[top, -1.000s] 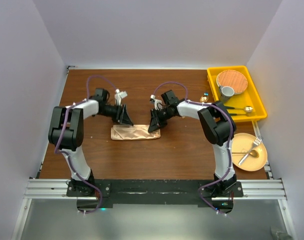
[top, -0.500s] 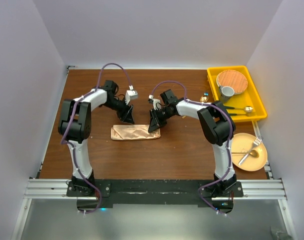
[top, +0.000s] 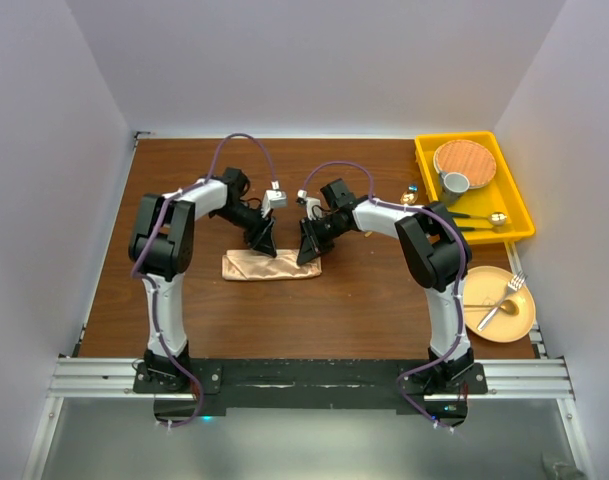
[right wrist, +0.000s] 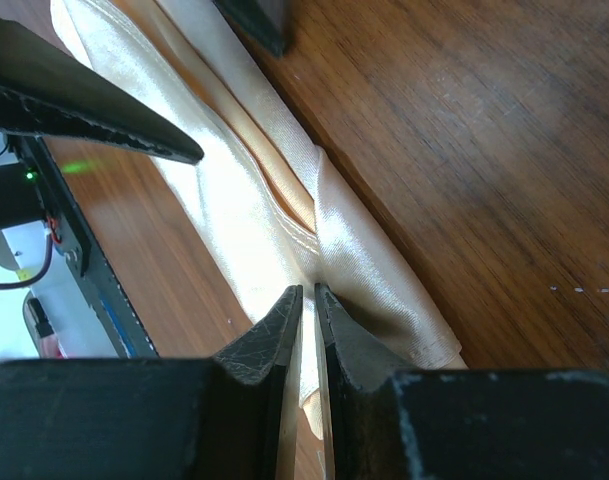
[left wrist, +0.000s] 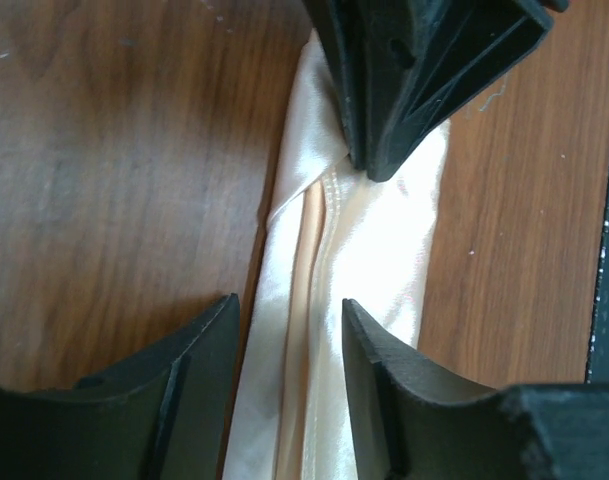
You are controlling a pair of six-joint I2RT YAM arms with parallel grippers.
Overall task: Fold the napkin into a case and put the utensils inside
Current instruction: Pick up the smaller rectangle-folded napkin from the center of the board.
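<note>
The napkin lies folded as a narrow peach satin case (top: 271,266) at the table's middle. My right gripper (top: 310,252) is at the case's right end, shut on a fold of its top layer (right wrist: 309,292); the case (right wrist: 234,200) stretches away from it. My left gripper (top: 265,242) is open just above the case's middle, its jaws standing either side of the upper folds (left wrist: 289,320) of the case (left wrist: 374,260), with nothing held. A silver fork and a gold spoon (top: 504,296) lie on the yellow plate at right. Another gold utensil (top: 484,218) lies in the yellow tray.
The yellow tray (top: 519,205) at the back right holds a round wood-toned plate (top: 465,158) and a grey cup (top: 454,183). A yellow plate (top: 522,322) sits at the right edge. Small items (top: 411,193) lie beside the tray. White walls surround the table.
My left gripper has swung right from the case's left part to its middle, close to the right gripper. The right gripper and the case have stayed put.
</note>
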